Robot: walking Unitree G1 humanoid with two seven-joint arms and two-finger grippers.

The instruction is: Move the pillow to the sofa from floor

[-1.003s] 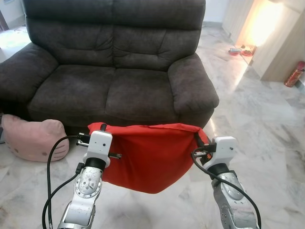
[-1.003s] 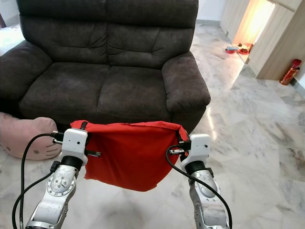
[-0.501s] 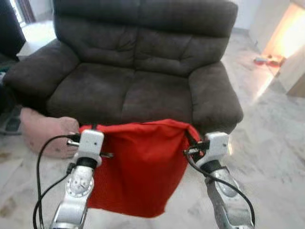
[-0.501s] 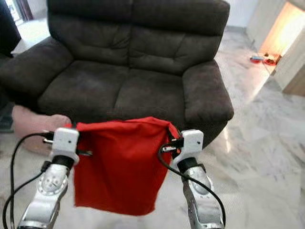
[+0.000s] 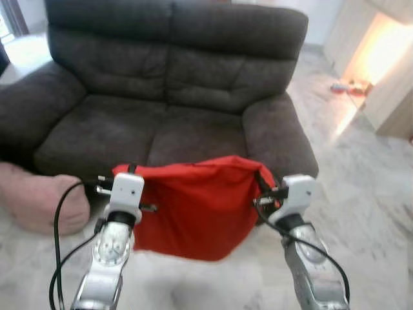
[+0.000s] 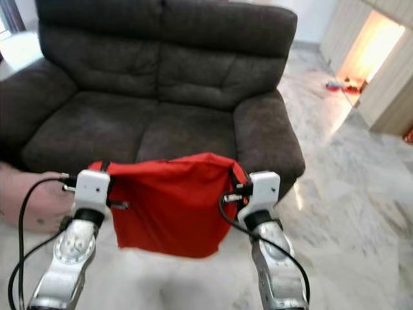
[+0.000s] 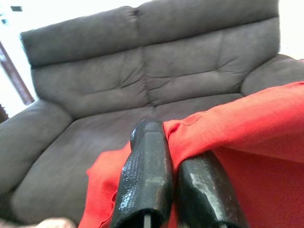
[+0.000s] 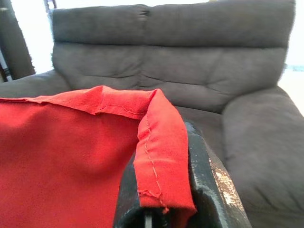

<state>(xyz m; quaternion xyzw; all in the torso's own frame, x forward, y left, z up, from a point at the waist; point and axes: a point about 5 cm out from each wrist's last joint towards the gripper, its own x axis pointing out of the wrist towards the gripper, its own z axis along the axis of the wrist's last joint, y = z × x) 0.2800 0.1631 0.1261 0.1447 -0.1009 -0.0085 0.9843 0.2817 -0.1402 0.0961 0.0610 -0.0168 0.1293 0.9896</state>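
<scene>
While both arms reach forward at the same height, the left gripper (image 7: 164, 190) is clenched on the top left corner of the red pillow (image 5: 193, 203), its two black fingers pressed together with a fold of red cloth between them. The right gripper (image 8: 164, 190) is clamped the same way on the top right corner, a hemmed flap of cloth draped over its fingers.

The pillow hangs off the floor between the two grippers, its top edge stretched roughly level from one to the other and its slack body drooping below. Its long axis runs side to side, parallel to the front edge of the sofa (image 5: 97, 129). Both arms share the load evenly; neither is closer to the target.

The sofa lies straight ahead and close. Its seat cushions (image 5: 193, 132) sit just beyond the pillow's top edge, and the pillow's hanging lower part appears to reach below the seat's front. By that judgement, the coming move turns on lifting enough for the bottom to clear the front edge, then carrying forward over the seat.

The seat is wide and bare, bounded by the right armrest (image 5: 274, 129) and the left armrest (image 5: 29, 106); the pillow sits toward the right half, near the right armrest. A pink cushion (image 5: 39, 197) rests on the marble floor (image 5: 368, 187) beside the left arm, well off the path forward.
</scene>
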